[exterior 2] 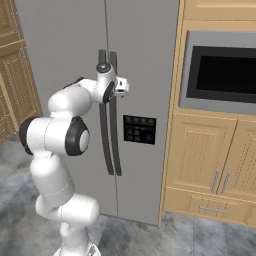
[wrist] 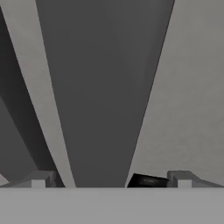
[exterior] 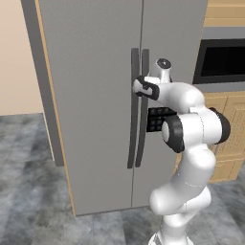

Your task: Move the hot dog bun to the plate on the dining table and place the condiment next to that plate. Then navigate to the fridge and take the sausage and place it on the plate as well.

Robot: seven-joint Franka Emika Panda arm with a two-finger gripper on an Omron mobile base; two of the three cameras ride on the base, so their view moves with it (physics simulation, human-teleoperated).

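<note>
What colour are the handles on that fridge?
Dark grey, darker than the lighter grey fridge doors; the handles show best in the right base view.

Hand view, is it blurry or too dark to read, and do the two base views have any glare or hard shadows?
Hand view: soft and dim, a dark handle so close it is a smooth band, the hand open around it. Left base view: even flat light, no glare on the fridge, slightly soft edges. Right base view: the same even light, a faint shadow beside the handles, the oven window plain black.
</note>
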